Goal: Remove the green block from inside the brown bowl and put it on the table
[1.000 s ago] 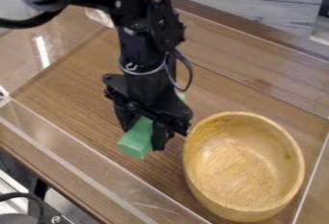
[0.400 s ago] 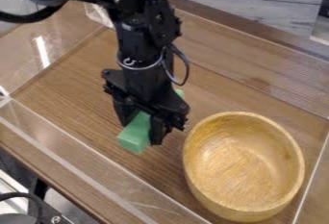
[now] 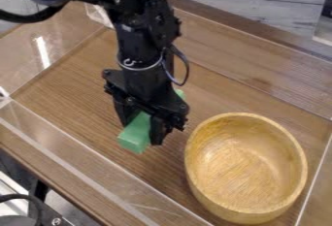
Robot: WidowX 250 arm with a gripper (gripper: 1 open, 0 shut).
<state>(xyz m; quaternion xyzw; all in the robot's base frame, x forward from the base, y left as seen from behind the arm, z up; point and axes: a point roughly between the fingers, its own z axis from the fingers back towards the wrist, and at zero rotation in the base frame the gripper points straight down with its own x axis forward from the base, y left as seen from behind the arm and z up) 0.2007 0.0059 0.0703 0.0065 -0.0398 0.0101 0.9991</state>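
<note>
The black robot gripper [image 3: 146,125] points straight down, its fingers clenched on the flat, bright green rectangular block [image 3: 135,136], which sits low over the brown wood-grain surface [image 3: 78,94], seemingly at or just above it. The wide, light-brown wooden bowl [image 3: 247,164] stands empty just to the right, apart from the block. The block hangs left of the bowl, so release should leave it on open surface.

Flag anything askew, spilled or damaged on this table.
Nothing stands out. The brown bowl sits upright, empty and intact on the table. The green block is outside it, tilted only because the gripper fingers clamp it.
</note>
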